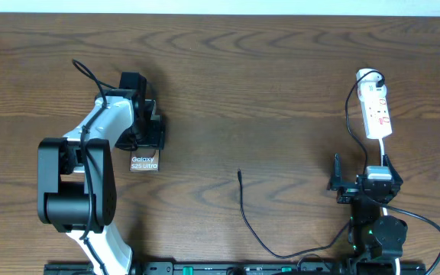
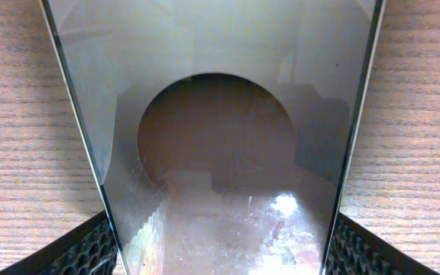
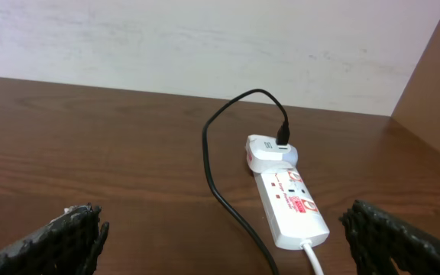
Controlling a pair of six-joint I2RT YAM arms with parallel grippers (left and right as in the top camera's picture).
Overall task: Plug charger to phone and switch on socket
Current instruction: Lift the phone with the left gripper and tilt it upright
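Your left gripper (image 1: 145, 142) sits over the far end of the phone (image 1: 144, 163) at the left of the table (image 1: 243, 76). In the left wrist view its fingers (image 2: 82, 248) stand wide apart, one against each long edge of the phone (image 2: 220, 114), so they have it clamped across its width. The lettered near end pokes out toward you. You cannot tell whether the phone is off the wood.

Your right gripper (image 1: 363, 176) is at the near right, fingers (image 3: 67, 241) spread fully and holding nothing, touching nothing. The socket (image 1: 376, 114) lies just beyond it at the far right, lengthwise. The charger (image 1: 244, 210) is plugged into the socket's far end; its cable runs down the strip's left side, along the near edge, then up to mid-table, where the free tip (image 1: 239, 174) lies well apart from the phone.
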